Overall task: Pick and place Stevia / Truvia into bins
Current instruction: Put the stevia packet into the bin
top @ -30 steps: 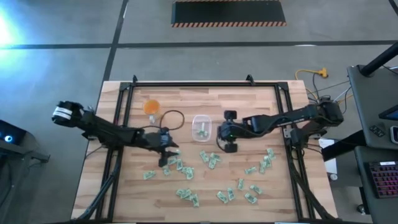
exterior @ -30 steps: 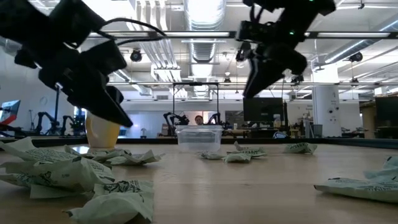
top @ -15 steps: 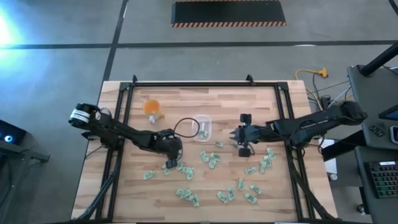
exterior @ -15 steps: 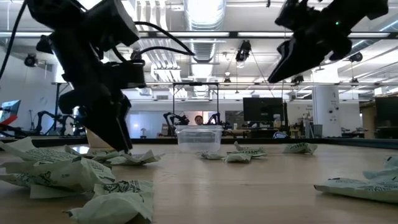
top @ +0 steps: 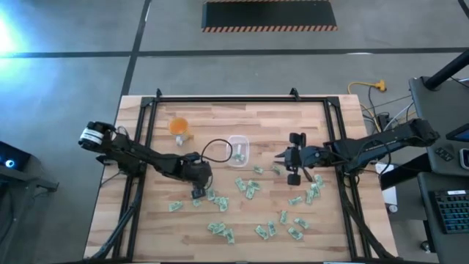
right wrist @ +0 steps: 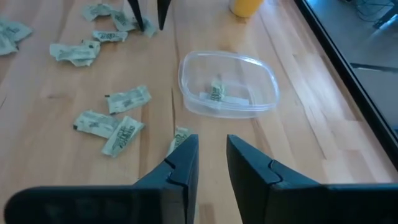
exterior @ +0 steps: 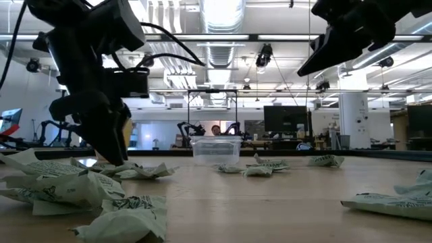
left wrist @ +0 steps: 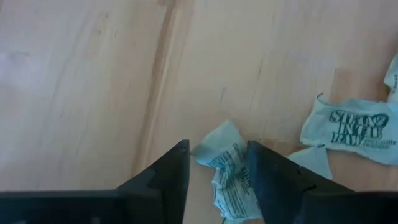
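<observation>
Many pale green Stevia sachets [top: 220,229] lie scattered over the near half of the wooden table. The clear bin [top: 238,150] stands at mid-table with sachets [right wrist: 217,92] inside. My left gripper [top: 198,192] points steeply down at the table left of the bin. It is open, with a finger on each side of one crumpled sachet [left wrist: 227,168] that lies on the wood. My right gripper [top: 278,155] hangs above the table to the right of the bin. It points toward the bin, its fingers [right wrist: 186,158] a little apart with nothing between them. My left gripper comes at the crumpled sachet from above with one finger [left wrist: 177,165] on each side of it. The sachet lies on the table. Whether the fingers touch it, I cannot tell.
An orange cup [top: 179,126] stands at the far left of the table, beyond my left gripper. A black cable [top: 209,147] loops beside the bin. More sachets [top: 314,189] lie near the right edge. A black frame [top: 220,99] runs along the table's sides.
My right gripper has drawn back from beside the bin toward the table's right edge. My left gripper has tipped from a slant to pointing steeply down and has gone down onto the sachets near the bin's left.
</observation>
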{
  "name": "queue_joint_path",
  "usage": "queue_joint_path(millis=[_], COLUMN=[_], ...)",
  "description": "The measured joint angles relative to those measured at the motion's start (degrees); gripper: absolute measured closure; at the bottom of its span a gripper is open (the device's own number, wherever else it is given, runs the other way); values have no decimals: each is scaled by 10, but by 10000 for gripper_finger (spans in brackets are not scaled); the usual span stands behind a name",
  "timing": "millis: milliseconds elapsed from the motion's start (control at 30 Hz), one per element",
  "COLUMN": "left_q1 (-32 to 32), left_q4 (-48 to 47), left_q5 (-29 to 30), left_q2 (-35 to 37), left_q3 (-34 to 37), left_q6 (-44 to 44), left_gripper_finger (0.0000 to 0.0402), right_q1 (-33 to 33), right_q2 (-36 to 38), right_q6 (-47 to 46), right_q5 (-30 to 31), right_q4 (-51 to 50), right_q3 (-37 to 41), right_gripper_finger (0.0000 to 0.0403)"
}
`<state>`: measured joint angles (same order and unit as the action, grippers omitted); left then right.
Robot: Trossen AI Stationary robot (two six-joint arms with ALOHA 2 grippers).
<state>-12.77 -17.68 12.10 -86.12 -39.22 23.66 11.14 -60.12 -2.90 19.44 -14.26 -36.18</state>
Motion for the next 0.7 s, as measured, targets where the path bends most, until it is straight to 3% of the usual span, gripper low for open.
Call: queue_joint_path(millis=[300, 500, 700], left_q1=[-1, -1, -1], left_q4=[7, 42, 118], left_q5=[0, 11, 84], left_q2=[-1, -1, -1], left_q3=[-1, -24, -63], left_q6=[-16, -67, -200], left_gripper_finger=[388, 392, 400], right_q1=[0, 0, 0], right_q2=[0, 0, 0], right_q6=[1, 4, 3], right_q5=[0, 0, 1], right_q4=[0, 0, -1], right_q3=[0, 0, 6], right_gripper_finger=[331, 332, 339])
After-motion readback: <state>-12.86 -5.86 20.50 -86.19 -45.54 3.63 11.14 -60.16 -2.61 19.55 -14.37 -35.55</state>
